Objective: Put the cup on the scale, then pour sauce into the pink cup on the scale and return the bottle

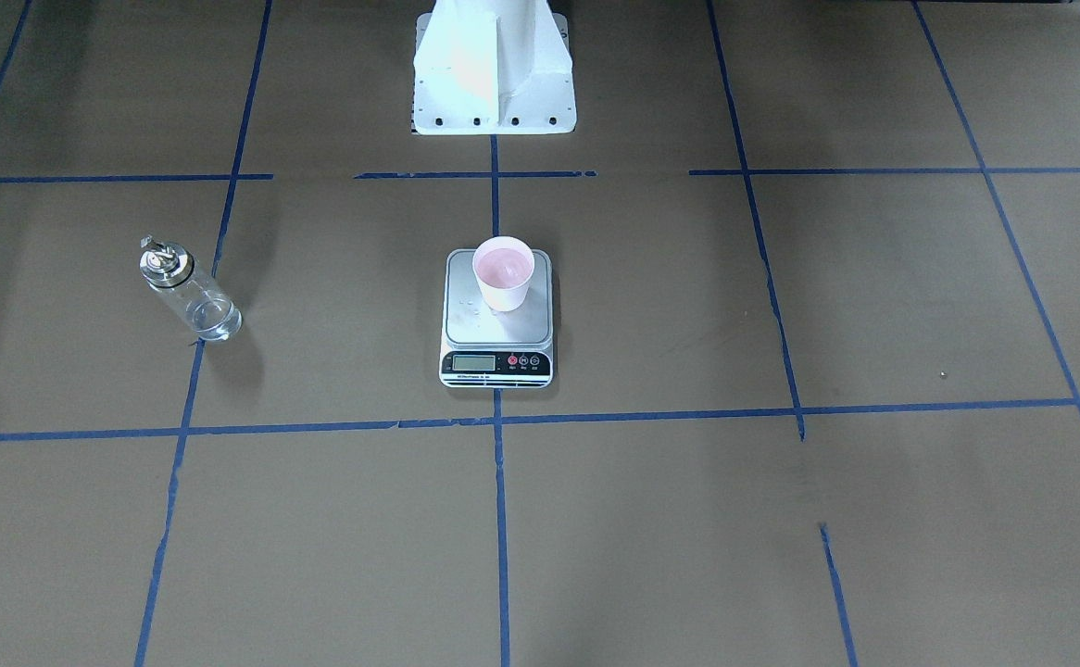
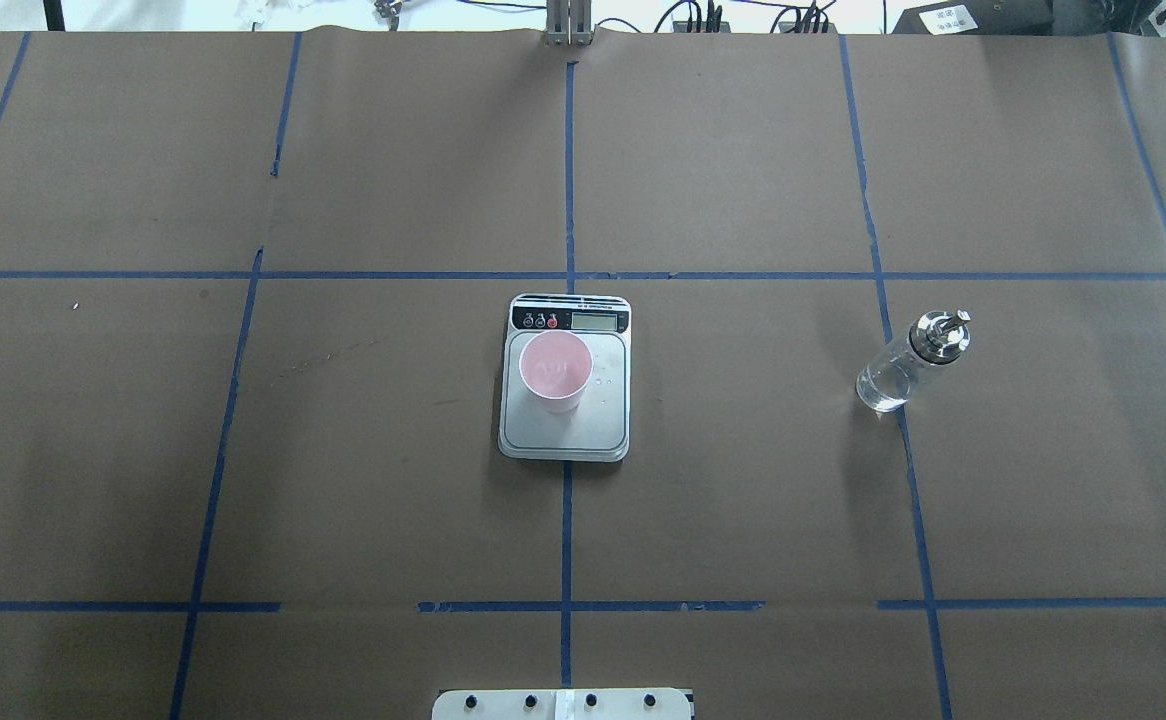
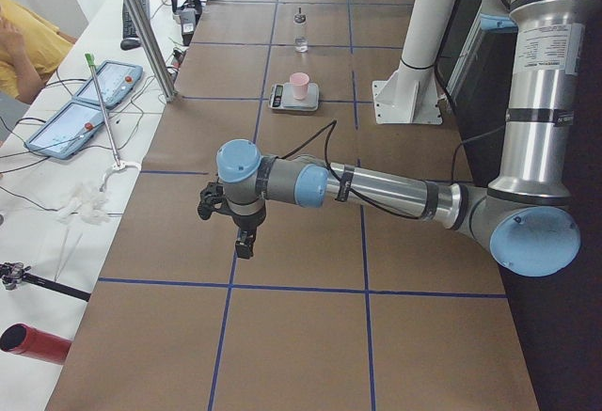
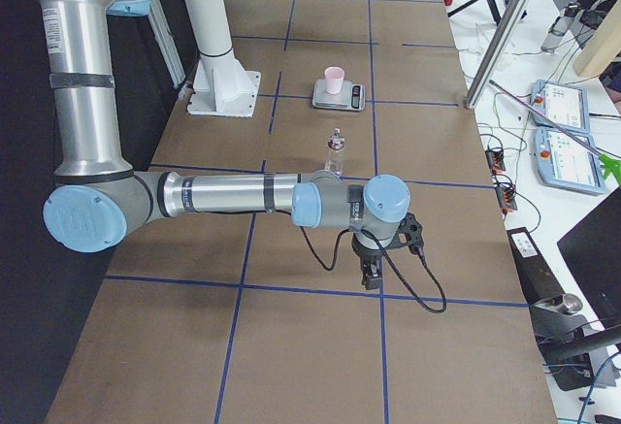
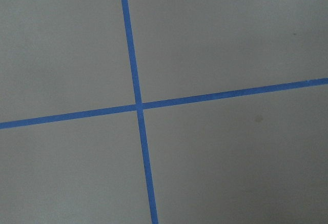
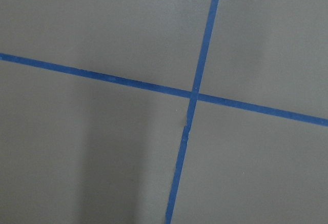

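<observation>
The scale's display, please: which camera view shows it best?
The exterior front-facing view: the scale has its display strip facing that camera. The overhead exterior view shows it inverted at the far edge; the side views show it tiny; the wrist views miss it.

1. The small pale pink tapered cup (image 4: 335, 80) stands upright on the flat silver-topped digital scale (image 4: 339, 96).
2. The clear glass bottle with silver cap (image 4: 336, 153) stands at 6 o'clock from the scale, well apart.
3. The near arm's right hand (image 4: 372, 276) points down over the brown paper tabletop (image 4: 310, 346), at 6 o'clock from the bottle.
</observation>
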You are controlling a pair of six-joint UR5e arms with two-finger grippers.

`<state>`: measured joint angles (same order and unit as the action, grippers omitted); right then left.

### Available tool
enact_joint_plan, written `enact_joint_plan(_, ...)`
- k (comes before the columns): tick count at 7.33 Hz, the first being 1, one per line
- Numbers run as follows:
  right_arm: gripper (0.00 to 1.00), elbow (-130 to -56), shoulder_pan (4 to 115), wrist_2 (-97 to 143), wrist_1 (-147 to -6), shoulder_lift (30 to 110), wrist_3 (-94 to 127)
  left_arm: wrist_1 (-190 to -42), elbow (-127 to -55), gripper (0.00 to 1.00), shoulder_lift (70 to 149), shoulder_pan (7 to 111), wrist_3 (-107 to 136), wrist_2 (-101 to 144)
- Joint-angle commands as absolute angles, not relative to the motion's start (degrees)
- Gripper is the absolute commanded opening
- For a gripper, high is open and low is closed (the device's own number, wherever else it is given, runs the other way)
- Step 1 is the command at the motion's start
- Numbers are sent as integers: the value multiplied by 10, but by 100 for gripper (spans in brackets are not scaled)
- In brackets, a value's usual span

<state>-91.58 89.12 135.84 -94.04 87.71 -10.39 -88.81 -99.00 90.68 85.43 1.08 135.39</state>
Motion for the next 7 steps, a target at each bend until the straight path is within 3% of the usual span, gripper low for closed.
enact_joint_plan(1,100,-932,891,1358,-937,897,-101,-890,-988,100,902,856,11,1358)
enact_joint_plan(7,100,-927,891,1398,-938,893,-104,-889,-994,100,901,869,13,1434)
